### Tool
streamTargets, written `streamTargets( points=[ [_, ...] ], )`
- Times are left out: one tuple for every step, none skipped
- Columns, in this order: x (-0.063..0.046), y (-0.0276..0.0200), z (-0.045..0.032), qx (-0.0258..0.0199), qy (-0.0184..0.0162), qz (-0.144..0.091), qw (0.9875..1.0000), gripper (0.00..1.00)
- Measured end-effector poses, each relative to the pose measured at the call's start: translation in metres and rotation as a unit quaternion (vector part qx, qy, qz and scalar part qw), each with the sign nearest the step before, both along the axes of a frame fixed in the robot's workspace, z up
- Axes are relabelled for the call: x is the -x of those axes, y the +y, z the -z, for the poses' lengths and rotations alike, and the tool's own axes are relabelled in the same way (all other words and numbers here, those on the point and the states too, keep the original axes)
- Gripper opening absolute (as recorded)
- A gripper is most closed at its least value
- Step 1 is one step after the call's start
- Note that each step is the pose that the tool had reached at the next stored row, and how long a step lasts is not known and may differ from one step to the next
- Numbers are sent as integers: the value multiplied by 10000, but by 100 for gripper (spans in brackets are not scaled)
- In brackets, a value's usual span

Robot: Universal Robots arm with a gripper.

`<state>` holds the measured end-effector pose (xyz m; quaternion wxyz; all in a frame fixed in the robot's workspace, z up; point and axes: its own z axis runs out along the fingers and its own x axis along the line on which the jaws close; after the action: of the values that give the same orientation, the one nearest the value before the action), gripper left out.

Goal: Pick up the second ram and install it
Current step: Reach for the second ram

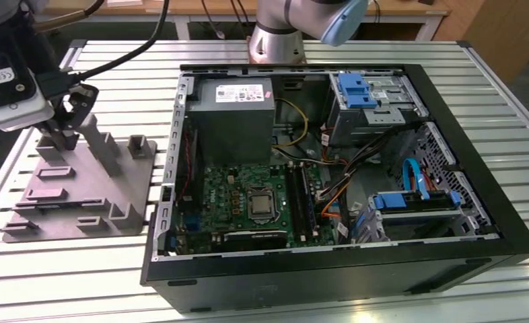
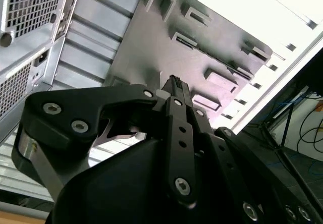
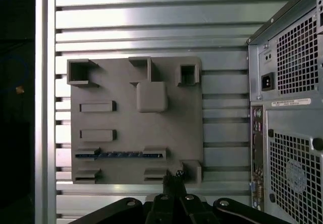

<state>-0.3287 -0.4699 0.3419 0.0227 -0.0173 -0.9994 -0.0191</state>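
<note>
The second ram (image 3: pixel 118 155) is a thin dark stick standing on edge in a slot of the grey fixture (image 3: pixel 126 125), between two low tabs. My gripper (image 3: pixel 174 177) hovers above the fixture's edge, a short way from the ram and not touching it. Its black fingers (image 2: pixel 174 85) are pressed together with nothing between them. In the exterior view the gripper (image 1: pixel 67 134) hangs over the far end of the fixture (image 1: pixel 76 195), to the left of the open computer case (image 1: pixel 336 175). The motherboard (image 1: pixel 246 202) lies in the case floor with long memory slots (image 1: pixel 298 198) beside the processor.
The fixture carries several upright tabs and a tall block (image 1: pixel 103 148) close to the fingers. The case's rear wall (image 3: pixel 287 133) stands beside the fixture. Cables (image 1: pixel 336 182), blue drive bays (image 1: pixel 359 91) and a power supply (image 1: pixel 229 111) crowd the case. All rests on a slatted metal table (image 1: pixel 67 269).
</note>
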Motion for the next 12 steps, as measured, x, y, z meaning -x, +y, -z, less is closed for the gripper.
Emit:
streamTargets(
  points=[
    [24, -3, 18, -1, 0, -7, 10000, 10],
    [55, -5, 36, -1, 0, -13, 10000, 10],
    [94, -6, 51, -1, 0, -19, 10000, 10],
    [139, -6, 65, -1, 0, -21, 10000, 10],
    [184, -6, 79, 0, 0, -24, 10000, 10],
    [227, -6, 97, -1, 0, -28, 10000, 10],
    [276, -6, 116, -1, 0, -33, 10000, 10],
    [319, -6, 134, 0, 1, -38, 10000, 10],
    [363, -6, 153, -1, 0, -42, 10000, 10],
    [407, -6, 170, -1, 0, -46, 10000, 10],
    [448, -6, 189, -1, 0, -49, 10000, 10],
    [482, -6, 206, 0, 1, -51, 10000, 10]
  ],
)
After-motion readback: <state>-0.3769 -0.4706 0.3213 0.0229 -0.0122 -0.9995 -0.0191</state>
